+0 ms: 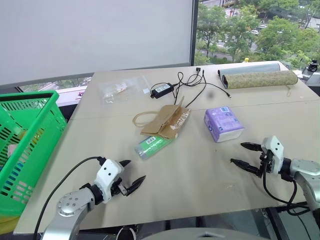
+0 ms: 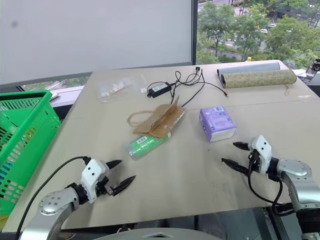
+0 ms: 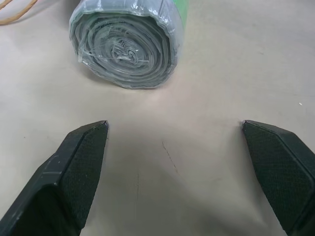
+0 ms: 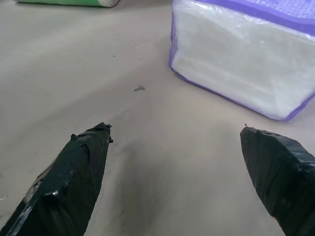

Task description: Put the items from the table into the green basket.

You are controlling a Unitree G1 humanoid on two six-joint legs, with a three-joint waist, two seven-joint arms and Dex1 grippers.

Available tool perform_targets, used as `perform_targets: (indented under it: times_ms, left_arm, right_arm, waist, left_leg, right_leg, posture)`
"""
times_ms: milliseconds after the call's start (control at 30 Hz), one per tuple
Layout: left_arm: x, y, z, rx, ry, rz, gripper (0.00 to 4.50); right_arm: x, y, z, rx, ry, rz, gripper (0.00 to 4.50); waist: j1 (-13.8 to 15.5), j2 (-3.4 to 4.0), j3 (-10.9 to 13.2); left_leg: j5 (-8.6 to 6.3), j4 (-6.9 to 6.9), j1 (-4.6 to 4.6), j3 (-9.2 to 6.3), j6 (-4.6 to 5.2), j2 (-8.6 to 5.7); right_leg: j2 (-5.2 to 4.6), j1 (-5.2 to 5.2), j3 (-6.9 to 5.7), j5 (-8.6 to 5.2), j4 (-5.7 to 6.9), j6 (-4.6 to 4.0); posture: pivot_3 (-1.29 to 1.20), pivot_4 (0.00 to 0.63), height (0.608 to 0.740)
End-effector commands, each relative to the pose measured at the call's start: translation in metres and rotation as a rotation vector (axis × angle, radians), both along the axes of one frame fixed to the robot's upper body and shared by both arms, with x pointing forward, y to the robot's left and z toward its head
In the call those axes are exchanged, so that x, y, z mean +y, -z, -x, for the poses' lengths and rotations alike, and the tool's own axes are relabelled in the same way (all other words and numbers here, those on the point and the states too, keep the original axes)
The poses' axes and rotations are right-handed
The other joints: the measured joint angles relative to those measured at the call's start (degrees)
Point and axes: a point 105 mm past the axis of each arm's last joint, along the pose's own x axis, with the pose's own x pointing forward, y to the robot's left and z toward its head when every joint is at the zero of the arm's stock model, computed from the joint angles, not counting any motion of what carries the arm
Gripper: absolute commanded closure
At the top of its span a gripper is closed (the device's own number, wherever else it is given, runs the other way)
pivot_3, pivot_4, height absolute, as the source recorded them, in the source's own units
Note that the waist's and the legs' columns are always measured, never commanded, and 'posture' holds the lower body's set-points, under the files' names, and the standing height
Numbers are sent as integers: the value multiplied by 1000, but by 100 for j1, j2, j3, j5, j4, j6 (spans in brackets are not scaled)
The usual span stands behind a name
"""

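Both claws wide open, empty, short of targets.
Left gripper [image 1: 133, 182] towards green packet [image 1: 152, 145], facing end of roll; right gripper [image 1: 246, 156] probably tissue pack [image 1: 223, 123].

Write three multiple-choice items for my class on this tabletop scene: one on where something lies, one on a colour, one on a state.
1. Where does the green basket stand?
A. past the table's left edge
B. on the rolled mat
C. in the table's middle

2. What colour is the tissue pack?
A. red and black
B. purple and white
C. plain yellow

3. How is the left end effector?
A. shut on the green packet
B. shut and empty
C. open and empty

Key: 1 A, the basket sits beside the table at the left. 2 B, its wrapper is purple with white sides. 3 C, its fingers stand apart short of the green packet.
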Motion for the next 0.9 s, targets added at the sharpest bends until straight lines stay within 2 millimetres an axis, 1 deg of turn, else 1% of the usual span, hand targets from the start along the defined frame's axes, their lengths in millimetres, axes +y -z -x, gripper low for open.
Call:
perform_targets:
  times_ms: [33,133,467,667,900]
  left_arm:
    - [8,-9,-1,-37,26,-16,6]
    - [11,-18,-2,-56,67,-2,6]
    - [16,-21,1,-52,59,-4,6]
    - [18,-23,5,-21,45,33,6]
    - [17,-22,1,-27,15,35,6]
  right_arm:
    - [8,-13,-7,-49,-36,-16,0]
    - [21,-8,-8,-39,-73,-32,0]
    - [18,-7,-8,-26,-82,-25,0]
    - [21,-4,-8,-32,-66,-34,0]
    - [18,-5,-7,-32,-60,-29,0]
  waist:
    - [0,0,0]
    - [3,-4,2]
    - [44,-7,5]
    - [36,-7,5]
    - [37,-8,5]
  left_leg:
    - [0,0,0,0,0,0]
    - [0,0,1,0,0,2]
    - [-1,0,-3,-6,2,0]
    - [-1,0,-2,-6,2,1]
    - [-1,0,-2,-7,2,1]
  right_leg:
    - [0,0,0,0,0,0]
    - [3,0,-2,0,2,0]
    - [-7,-1,-1,1,-3,-2]
    - [-6,-1,-1,0,-1,0]
    - [-6,0,-2,0,-2,0]
  posture:
    - [-63,0,740]
    - [-57,0,740]
    - [-55,0,740]
    - [-52,0,740]
    - [-59,0,740]
